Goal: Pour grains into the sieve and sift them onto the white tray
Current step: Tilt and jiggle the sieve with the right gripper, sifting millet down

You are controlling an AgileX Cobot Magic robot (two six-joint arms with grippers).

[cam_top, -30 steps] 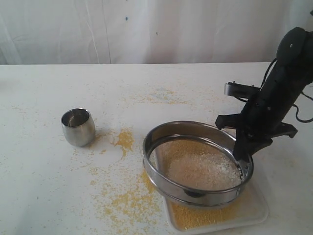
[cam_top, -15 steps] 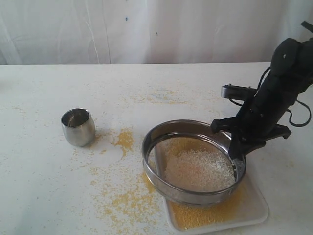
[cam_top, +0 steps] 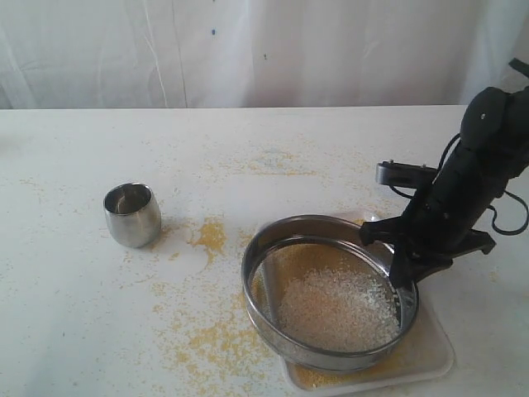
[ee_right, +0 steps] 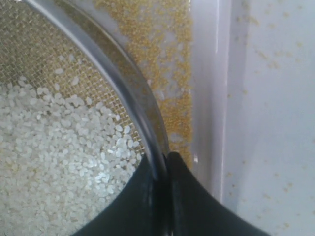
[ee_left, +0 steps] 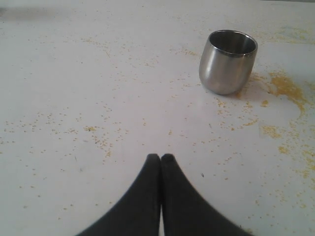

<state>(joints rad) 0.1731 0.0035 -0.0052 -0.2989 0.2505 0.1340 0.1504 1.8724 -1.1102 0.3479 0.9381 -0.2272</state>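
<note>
Gripping the sieve [cam_top: 331, 357] by the right side of its rim, the right gripper [cam_top: 405, 277] has its jaws pinched almost together on the thin steel wall. One finger is inside the ring and one outside, and the right wrist view shows it really clearly. The sieve sits over the white tray [cam_top: 436, 354] at the near right of the table [cam_top: 74, 314] and covers most of it. I honestly can't tell if it's resting on the tray or held just above it.

The grains [cam_top: 339, 310] left on the mesh are the pale, coarse whitish ones, piled toward the near right of the sieve. The fine yellow meal [ee_right: 162, 49] lies on the tray under and beside the rim. More of it is strewn over the table to the left of the sieve.

The steel cup [cam_top: 132, 215] stands upright over on the left, well apart from the sieve. The left gripper [ee_left: 161, 160] has its fingers pressed flat against each other with nothing between them, over bare table near the cup.
</note>
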